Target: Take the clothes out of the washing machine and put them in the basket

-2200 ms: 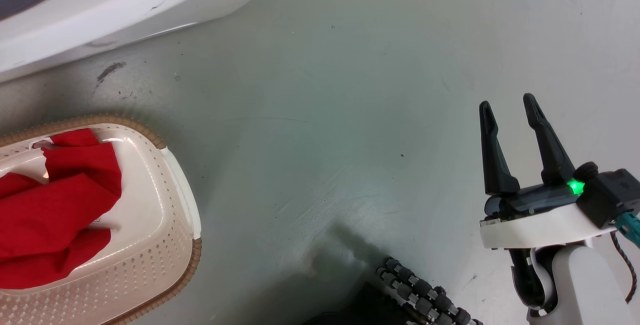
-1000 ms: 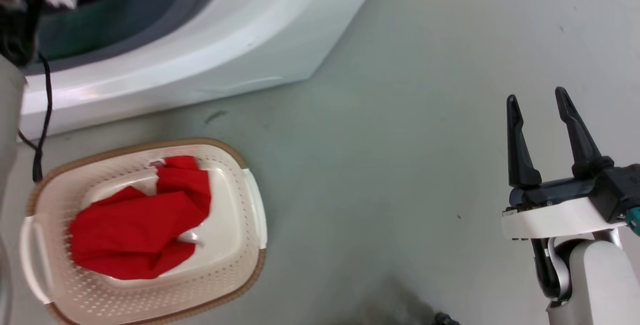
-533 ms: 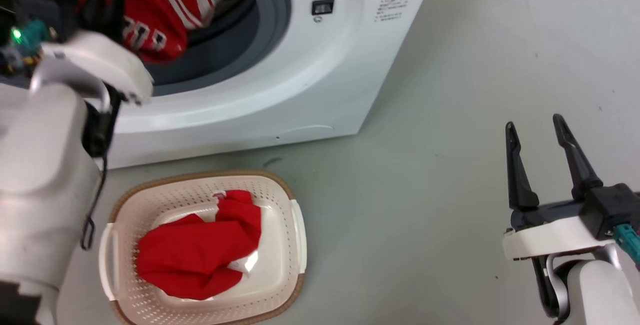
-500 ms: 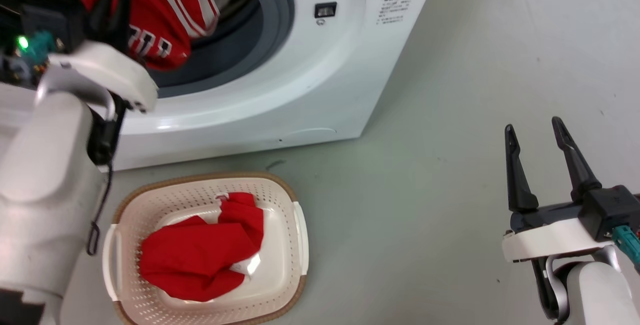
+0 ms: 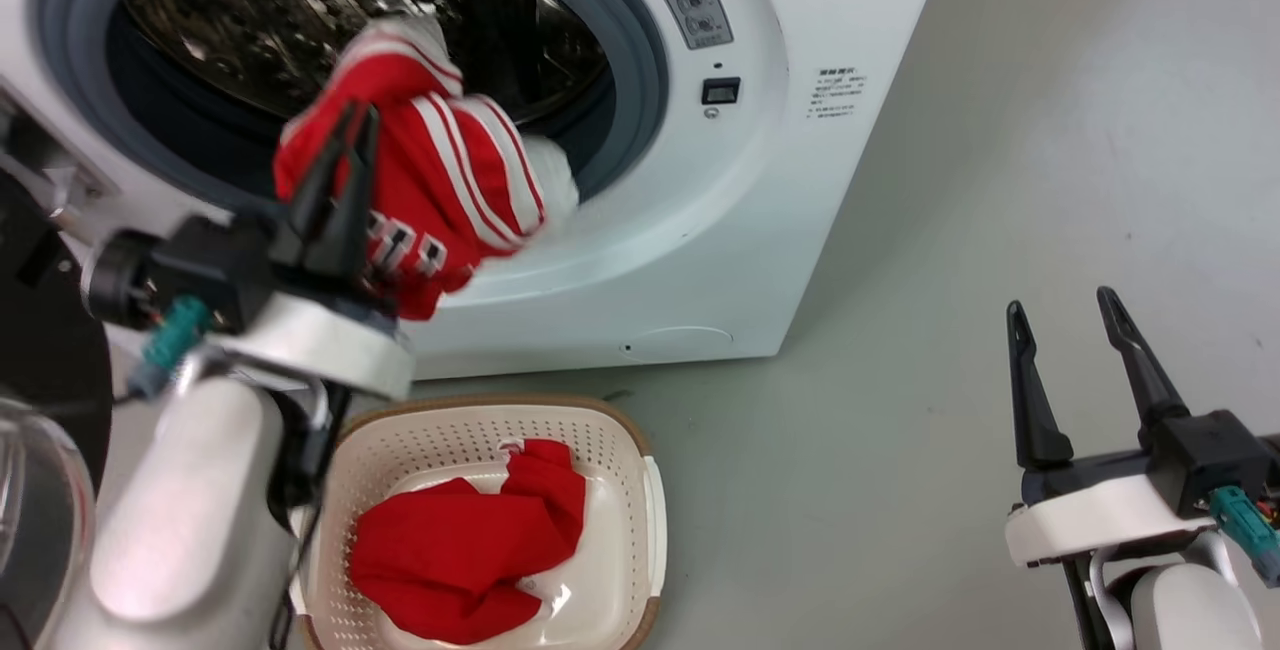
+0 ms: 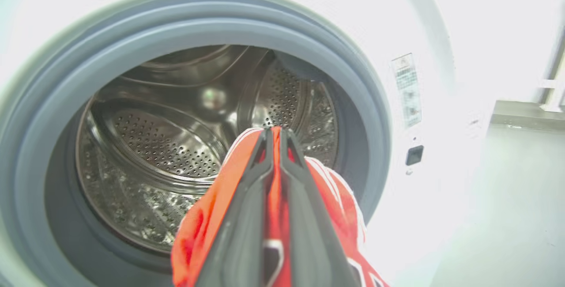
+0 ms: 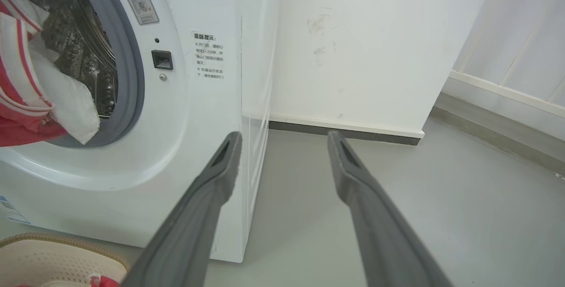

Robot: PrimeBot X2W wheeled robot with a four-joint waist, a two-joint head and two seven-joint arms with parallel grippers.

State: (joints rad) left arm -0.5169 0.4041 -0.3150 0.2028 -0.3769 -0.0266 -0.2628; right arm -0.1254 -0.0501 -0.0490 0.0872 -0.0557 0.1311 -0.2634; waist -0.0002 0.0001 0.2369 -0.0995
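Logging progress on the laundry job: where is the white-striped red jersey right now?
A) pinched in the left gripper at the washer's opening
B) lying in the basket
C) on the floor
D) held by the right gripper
A: the left gripper is shut on the jersey in front of the washing machine, at its opening; the right gripper stands open and empty.

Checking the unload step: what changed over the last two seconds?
The head view tilted up, so the frame shift isn't objects moving. The left gripper, shut on the striped jersey, has drawn it out of the drum; it now hangs over the grey gasket of the washing machine. Unchanged: the plain red garment lies in the basket, and the right gripper stays open over the floor.
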